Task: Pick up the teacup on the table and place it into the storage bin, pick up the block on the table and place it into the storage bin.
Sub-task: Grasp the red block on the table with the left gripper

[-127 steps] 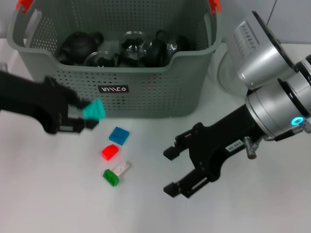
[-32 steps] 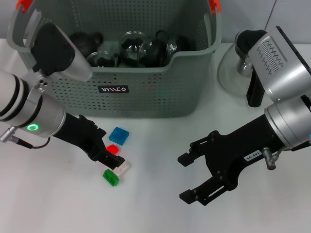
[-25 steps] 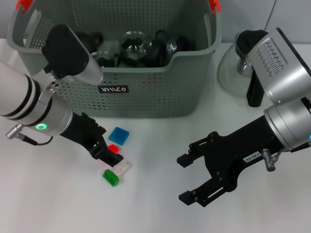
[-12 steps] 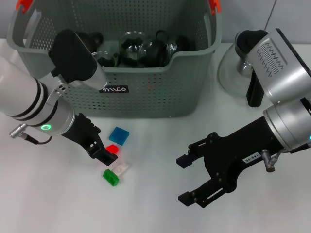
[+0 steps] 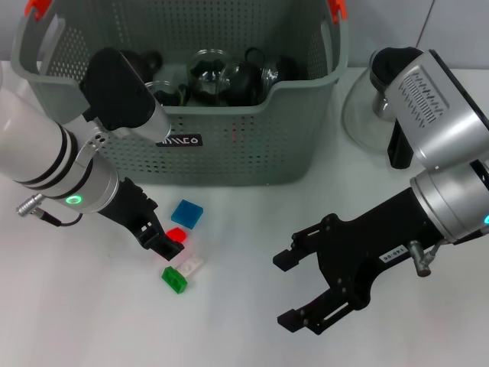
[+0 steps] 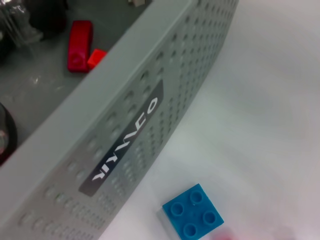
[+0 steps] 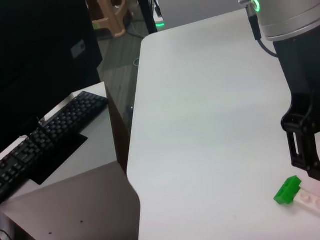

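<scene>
Four blocks left on table: blue block point(image 5: 187, 213), red block point(image 5: 176, 235), white block point(image 5: 190, 265), green block point(image 5: 174, 279). Storage bin point(image 5: 229, 145) holds dark teaware. Left gripper point(image 5: 165, 246) at red block, open. Right gripper point(image 5: 299, 290) idle, wide.

Green block point(image 7: 288, 190) on white table point(image 7: 210, 120) beneath left hand point(image 7: 302, 145); keyboard point(image 7: 47, 135) beyond.

head camera overhead, wrist cameras close
</scene>
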Controlling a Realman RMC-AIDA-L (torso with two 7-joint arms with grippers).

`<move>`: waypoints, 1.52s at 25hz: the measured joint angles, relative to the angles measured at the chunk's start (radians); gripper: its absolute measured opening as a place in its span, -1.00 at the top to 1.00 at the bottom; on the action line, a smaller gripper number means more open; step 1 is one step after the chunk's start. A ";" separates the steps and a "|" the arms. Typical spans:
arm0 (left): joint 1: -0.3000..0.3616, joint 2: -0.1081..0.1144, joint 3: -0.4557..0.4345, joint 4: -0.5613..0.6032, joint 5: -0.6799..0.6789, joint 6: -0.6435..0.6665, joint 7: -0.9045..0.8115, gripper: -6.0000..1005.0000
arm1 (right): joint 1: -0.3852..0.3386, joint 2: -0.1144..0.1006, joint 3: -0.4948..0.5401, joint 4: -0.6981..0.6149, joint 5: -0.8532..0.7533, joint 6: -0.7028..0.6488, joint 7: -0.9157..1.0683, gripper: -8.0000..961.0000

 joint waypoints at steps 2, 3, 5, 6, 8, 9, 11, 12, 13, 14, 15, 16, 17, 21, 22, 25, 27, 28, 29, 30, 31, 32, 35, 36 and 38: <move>0.001 0.000 0.000 -0.001 -0.003 0.000 0.005 -0.79 | 0.001 0.001 0.000 0.000 0.001 0.000 0.003 -0.84; 0.000 0.000 0.000 -0.002 -0.005 0.000 0.007 -0.79 | 0.002 0.001 0.000 0.000 0.001 0.000 0.004 -0.84; -0.001 0.001 -0.001 -0.002 -0.005 0.000 0.008 -0.79 | 0.003 0.001 -0.001 -0.002 0.002 0.000 0.008 -0.84; -0.002 0.002 -0.001 -0.002 -0.006 0.000 0.009 -0.79 | 0.003 0.001 -0.001 -0.004 0.003 -0.001 0.010 -0.84; -0.002 0.002 -0.001 -0.003 -0.005 0.002 0.009 -0.79 | 0.003 0.001 -0.003 -0.010 0.008 -0.001 0.016 -0.84; -0.002 0.001 -0.002 -0.004 -0.004 0.004 0.009 -0.79 | 0.003 0.001 -0.004 -0.011 0.011 -0.002 0.018 -0.84; -0.002 0.001 -0.005 -0.007 -0.003 0.007 0.009 -0.79 | 0.000 0.001 -0.006 -0.012 0.014 -0.005 0.018 -0.84; -0.002 0.001 -0.007 -0.009 -0.004 0.008 0.009 -0.79 | -0.003 0.001 -0.010 -0.012 0.017 -0.006 0.018 -0.84; -0.002 0.002 -0.008 -0.010 -0.005 0.008 0.009 -0.79 | -0.010 0.002 -0.026 -0.012 0.026 -0.007 0.019 -0.83; -0.001 0.002 -0.010 -0.011 -0.006 0.008 0.010 -0.79 | -0.010 0.002 -0.026 -0.012 0.026 -0.007 0.019 -0.83; -0.001 0.003 -0.010 -0.011 -0.007 0.009 0.011 -0.79 | -0.013 0.002 -0.034 -0.012 0.031 -0.007 0.019 -0.83; -0.002 0.003 -0.010 -0.011 -0.007 0.009 0.012 -0.79 | -0.014 0.002 -0.041 -0.012 0.035 -0.006 0.019 -0.83; -0.002 0.003 -0.009 -0.011 -0.007 0.010 0.013 -0.79 | -0.016 0.002 -0.048 -0.012 0.038 -0.006 0.019 -0.83; -0.008 0.004 -0.008 -0.014 -0.003 0.019 0.014 -0.79 | -0.017 0.003 -0.062 -0.015 0.045 -0.004 0.022 -0.83; -0.008 0.004 -0.008 -0.015 -0.002 0.021 0.014 -0.79 | -0.017 0.002 -0.064 -0.018 0.046 -0.004 0.024 -0.84; -0.008 0.004 -0.010 -0.018 0.000 0.024 0.013 -0.79 | -0.016 0.003 -0.073 -0.025 0.047 -0.006 0.032 -0.84; -0.009 0.005 -0.010 -0.018 0.001 0.027 0.013 -0.79 | -0.014 0.002 -0.078 -0.026 0.047 -0.007 0.034 -0.84; -0.010 0.005 -0.010 -0.019 0.001 0.030 0.013 -0.79 | -0.013 0.002 -0.080 -0.026 0.047 -0.007 0.034 -0.84; -0.011 0.005 -0.010 -0.019 0.001 0.033 0.013 -0.79 | -0.012 0.002 -0.083 -0.026 0.046 -0.006 0.034 -0.84; -0.011 0.005 -0.010 -0.019 0.001 0.034 0.013 -0.79 | -0.011 0.002 -0.085 -0.026 0.045 -0.006 0.034 -0.84; -0.012 0.005 -0.010 -0.018 0.001 0.035 0.013 -0.79 | -0.011 0.002 -0.088 -0.026 0.044 -0.006 0.034 -0.84; -0.013 0.005 -0.010 -0.017 0.001 0.035 0.013 -0.79 | -0.011 0.001 -0.089 -0.026 0.044 -0.005 0.034 -0.84; -0.013 0.005 -0.007 -0.016 0.001 0.035 0.013 -0.79 | -0.010 -0.001 -0.091 -0.026 0.042 -0.009 0.029 -0.84; -0.014 0.006 -0.007 -0.016 0.002 0.036 0.013 -0.79 | -0.009 -0.001 -0.095 -0.026 0.042 -0.011 0.027 -0.84; -0.015 0.006 -0.006 -0.015 0.003 0.036 0.013 -0.79 | -0.004 0.001 -0.113 -0.024 0.042 -0.013 0.027 -0.84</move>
